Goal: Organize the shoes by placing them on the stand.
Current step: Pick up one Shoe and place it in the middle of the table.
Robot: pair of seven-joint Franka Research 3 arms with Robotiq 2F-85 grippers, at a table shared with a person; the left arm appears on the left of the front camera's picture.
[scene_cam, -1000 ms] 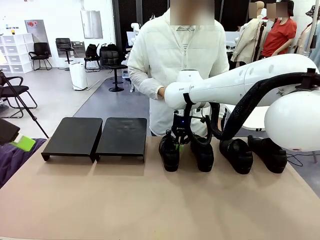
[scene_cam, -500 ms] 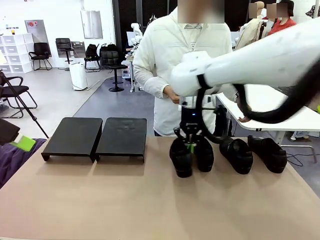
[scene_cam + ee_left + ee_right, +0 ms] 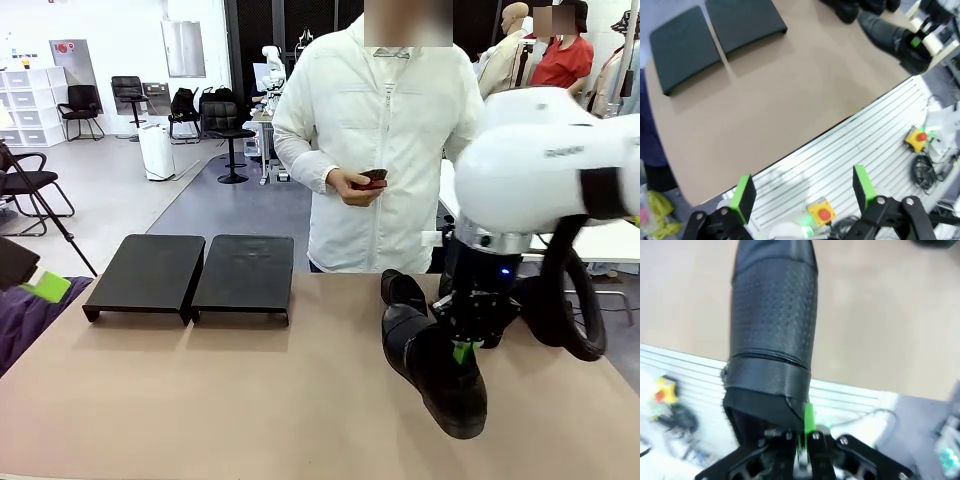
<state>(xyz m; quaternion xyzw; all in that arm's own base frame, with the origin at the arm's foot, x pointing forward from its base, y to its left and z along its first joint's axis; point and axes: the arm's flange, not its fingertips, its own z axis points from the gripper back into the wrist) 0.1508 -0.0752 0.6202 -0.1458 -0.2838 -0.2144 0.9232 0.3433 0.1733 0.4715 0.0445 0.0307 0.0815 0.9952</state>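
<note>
Our right jaws clamp one shoe (image 3: 432,372) above the tabletop (image 3: 200,400); left jaws gape wide. The stand (image 3: 245,272) holds none yet.

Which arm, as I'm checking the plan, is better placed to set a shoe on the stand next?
Right. The right jaws are shut on a black shoe held above the table, ready to carry to the stand. The left jaws stand open, holding nothing, back beyond the table's near edge.
</note>
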